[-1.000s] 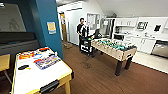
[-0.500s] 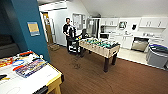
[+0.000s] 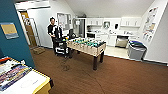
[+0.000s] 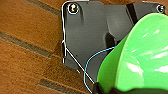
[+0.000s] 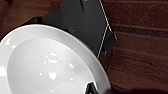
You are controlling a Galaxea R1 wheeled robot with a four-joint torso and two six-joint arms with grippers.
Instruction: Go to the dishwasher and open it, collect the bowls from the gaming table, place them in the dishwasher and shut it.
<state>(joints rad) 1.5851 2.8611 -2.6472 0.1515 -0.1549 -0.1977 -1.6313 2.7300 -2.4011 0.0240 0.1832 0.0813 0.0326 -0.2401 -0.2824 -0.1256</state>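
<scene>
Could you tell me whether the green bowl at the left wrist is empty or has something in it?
Empty, as far as visible: the green bowl's inside shows only glossy plastic.

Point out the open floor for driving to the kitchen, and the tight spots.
Open: the brown floor right of the foosball table, up to the grey bin. Tight: left of the foosball table, where a person and a cart stand.

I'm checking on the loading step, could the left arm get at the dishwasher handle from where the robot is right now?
Probably not. The dishwasher sits far across the room, with the table-football table and a stretch of brown floor between. The left wrist view also shows a green bowl close against the arm, apparently carried.
</scene>
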